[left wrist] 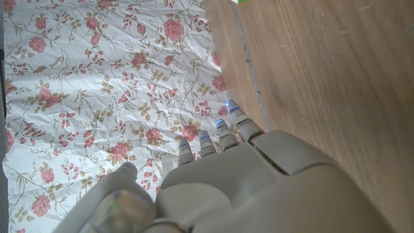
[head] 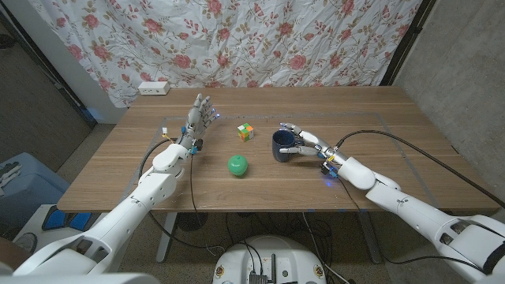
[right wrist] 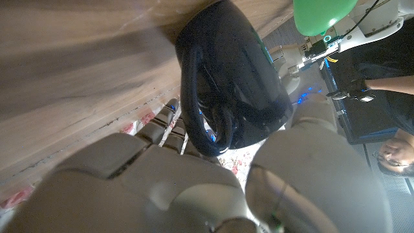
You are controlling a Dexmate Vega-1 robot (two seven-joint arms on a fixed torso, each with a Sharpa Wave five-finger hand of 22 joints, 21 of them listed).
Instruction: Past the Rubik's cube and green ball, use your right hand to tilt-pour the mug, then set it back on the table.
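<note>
Closing on the mug (head: pixel 282 145) w/ your right hand (head: pixel 304 143): fingers and thumb sit around it, but whether the grip is firm yet I can't tell. Mug stands upright on the table (head: pixel 379 126), just right of the Rubik's cube (head: pixel 246 132) and green ball (head: pixel 238 165). Before lifting, seat fingers fully round the body, not just the handle, so it won't swing when tilted. Lift straight up, tilt away from the cube and ball, then level it and lower flat. Your left hand (head: pixel 196 121) stands w/ fingers spread, holding nothing; leave it parked.
</note>
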